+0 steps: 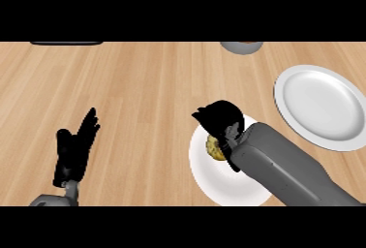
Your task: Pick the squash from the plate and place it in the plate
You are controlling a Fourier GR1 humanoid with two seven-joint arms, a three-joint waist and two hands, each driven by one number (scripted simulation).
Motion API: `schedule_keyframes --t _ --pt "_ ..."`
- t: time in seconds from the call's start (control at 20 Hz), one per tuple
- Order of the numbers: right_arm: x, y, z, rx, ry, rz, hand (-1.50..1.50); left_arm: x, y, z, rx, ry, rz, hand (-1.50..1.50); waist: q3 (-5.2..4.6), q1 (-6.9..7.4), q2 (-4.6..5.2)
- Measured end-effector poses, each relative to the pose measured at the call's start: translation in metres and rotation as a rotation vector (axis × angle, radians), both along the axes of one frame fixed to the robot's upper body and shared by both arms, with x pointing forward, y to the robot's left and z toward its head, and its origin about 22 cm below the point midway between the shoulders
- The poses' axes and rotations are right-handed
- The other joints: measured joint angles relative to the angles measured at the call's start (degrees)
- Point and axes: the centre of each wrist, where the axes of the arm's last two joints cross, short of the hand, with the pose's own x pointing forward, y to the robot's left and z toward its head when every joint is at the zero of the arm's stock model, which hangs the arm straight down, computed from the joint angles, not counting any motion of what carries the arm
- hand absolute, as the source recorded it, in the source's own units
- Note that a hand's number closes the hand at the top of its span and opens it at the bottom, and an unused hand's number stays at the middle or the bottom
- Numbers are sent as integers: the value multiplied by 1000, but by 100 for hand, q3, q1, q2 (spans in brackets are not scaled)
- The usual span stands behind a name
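Wood-grain counter (143,87). Right hand (218,118) comes in from the lower right on a grey forearm (286,167) and sits over the near plate (214,181), which is white and lies right of centre at the near edge. The hand is over the squash (213,147), not yet closed round it; only a small yellow-tan patch of the squash shows under the hand, at the left part of the near plate, mostly hidden. Can't tell if the squash rests on the plate or is just off it. Second white plate (318,106) lies at the right, farther back, apart from the near plate. Left hand (75,145) rests at the near left, fingers straight and pointing up, holding nothing. Far edge: a dark flat object (66,43) at far left and a grey round object (241,47) at far right of centre, both cut off.
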Motion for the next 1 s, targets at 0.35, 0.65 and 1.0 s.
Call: schedule_keyframes --t 0.35,0.65,1.0 --pt "-3 0 -9 -20 19 5 -150 6 -2 -3 -5 0 -2 0 0 -17 1" --pt "-3 -6 -30 -30 29 -7 -150 11 0 -10 -5 -4 1 0 1 -15 4" --pt "4 -8 -47 -54 30 3 150 3 1 -9 -3 -5 -7 0 1 -2 4"
